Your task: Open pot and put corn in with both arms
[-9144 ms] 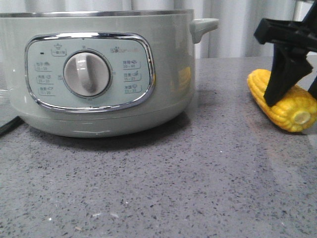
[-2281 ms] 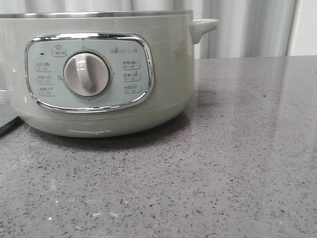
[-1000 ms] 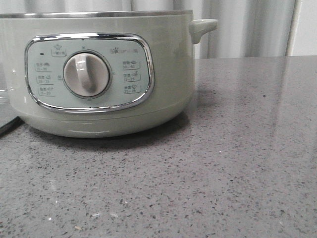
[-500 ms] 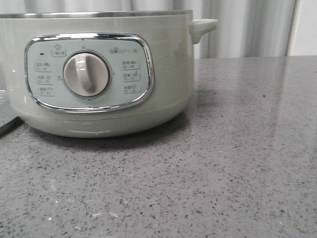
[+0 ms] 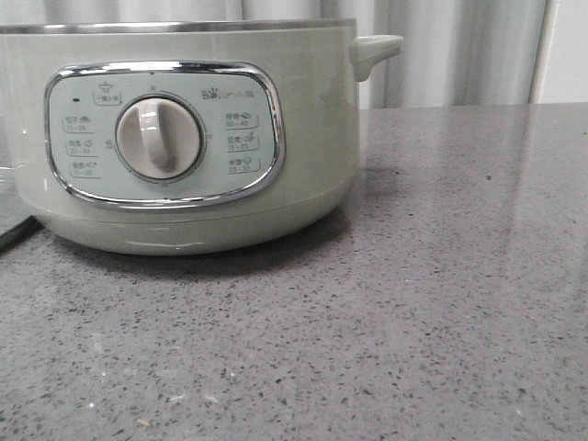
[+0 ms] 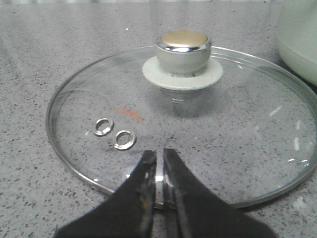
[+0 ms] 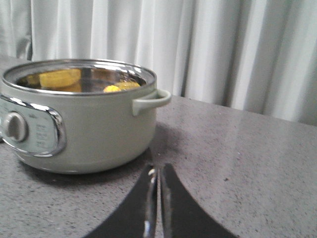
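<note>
Three views put us close to the end of the job. From the front we see only the pot, sage green with its cream dial, standing on the speckled grey worktop; neither arm shows here and no corn lies on the stone beside it.

At our left wrist the glass lid lies flat on the worktop just beside the pot's wall, its knob upright. Our left gripper sits low at the lid's near edge, its fingers drawn almost together with the steel rim in the slit between them. We cannot say for certain whether they are pinching that rim or merely resting at it.

At our right wrist the pot stands uncovered, and the corn shows yellow inside, mirrored in the steel wall. Our right gripper hangs back from the pot, level over bare worktop, its fingers pressed nearly closed on nothing.

We judge both steps done: lid off, corn in. What remains, at most, is letting go of the lid.
</note>
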`<state>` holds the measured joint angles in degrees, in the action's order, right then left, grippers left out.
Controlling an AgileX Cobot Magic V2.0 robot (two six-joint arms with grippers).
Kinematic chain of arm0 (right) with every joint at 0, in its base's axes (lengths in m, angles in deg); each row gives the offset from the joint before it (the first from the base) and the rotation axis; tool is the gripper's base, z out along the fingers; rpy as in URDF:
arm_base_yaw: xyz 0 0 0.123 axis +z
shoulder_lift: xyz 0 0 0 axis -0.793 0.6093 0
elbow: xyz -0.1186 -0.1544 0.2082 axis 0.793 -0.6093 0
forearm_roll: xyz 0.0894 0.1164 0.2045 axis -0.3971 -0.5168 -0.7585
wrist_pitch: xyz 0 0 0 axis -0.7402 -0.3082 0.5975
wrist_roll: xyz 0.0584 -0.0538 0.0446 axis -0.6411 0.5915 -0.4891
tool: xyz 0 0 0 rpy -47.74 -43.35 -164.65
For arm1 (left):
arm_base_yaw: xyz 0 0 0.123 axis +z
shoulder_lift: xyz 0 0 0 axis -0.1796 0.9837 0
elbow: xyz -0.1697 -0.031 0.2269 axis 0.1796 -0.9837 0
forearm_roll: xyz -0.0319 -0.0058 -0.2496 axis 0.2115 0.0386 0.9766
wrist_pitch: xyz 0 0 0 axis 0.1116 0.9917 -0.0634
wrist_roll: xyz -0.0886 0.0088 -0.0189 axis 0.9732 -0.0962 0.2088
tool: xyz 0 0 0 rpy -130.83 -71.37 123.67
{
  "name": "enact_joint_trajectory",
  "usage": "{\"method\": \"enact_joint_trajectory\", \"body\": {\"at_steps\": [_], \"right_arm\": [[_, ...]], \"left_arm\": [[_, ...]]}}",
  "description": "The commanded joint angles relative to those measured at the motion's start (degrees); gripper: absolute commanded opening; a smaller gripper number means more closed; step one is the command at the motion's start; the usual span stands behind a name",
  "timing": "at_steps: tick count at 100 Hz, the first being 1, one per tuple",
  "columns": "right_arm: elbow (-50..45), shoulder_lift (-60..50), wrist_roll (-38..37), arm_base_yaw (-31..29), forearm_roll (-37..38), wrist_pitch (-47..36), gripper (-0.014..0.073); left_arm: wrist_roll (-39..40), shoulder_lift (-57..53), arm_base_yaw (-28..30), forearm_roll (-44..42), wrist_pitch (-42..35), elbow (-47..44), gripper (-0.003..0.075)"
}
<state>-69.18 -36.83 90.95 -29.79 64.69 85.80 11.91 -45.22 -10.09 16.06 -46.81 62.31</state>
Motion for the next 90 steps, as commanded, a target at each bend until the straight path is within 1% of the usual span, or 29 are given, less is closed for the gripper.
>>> {"method": "enact_joint_trajectory", "body": {"at_steps": [1,14,34,47,50,51,77,90], "right_arm": [[-0.33,0.74,0.53,-2.18,0.57,-7.19,-0.0057],[-4.43,0.74,0.53,-7.39,0.46,-13.69,-0.0057],[-11.79,0.74,0.53,-15.84,-5.49,-24.37,-0.0057],[-16.08,0.74,0.53,-18.99,-6.64,-26.75,-0.0057],[-16.2,0.74,0.53,-19.6,-6.76,-25.46,-0.0057],[-16.02,0.74,0.53,-19.86,-6.76,-23.3,-0.0057],[-16.06,0.74,0.53,-24.62,-6.76,-14.45,-0.0057],[-16.06,-2.18,0.53,-26.21,-6.76,-5.8,-0.0057]], "left_arm": [[-0.11,-1.98,0.09,0.0,-1.81,-0.41,-0.002],[-0.11,-1.98,0.09,0.0,-1.81,-0.41,-0.002],[-0.11,-1.98,0.09,0.0,-1.81,-0.41,-0.002],[-0.11,-1.98,0.09,0.0,-1.81,-0.41,-0.002],[-0.11,-1.98,0.09,0.0,-1.81,-0.41,-0.002],[-0.11,-1.98,0.09,0.0,-1.81,-0.41,-0.002],[-0.11,-1.98,0.09,0.0,-1.81,-0.41,-0.002],[-0.11,-1.98,0.09,0.0,-1.81,-0.41,-0.002]]}}
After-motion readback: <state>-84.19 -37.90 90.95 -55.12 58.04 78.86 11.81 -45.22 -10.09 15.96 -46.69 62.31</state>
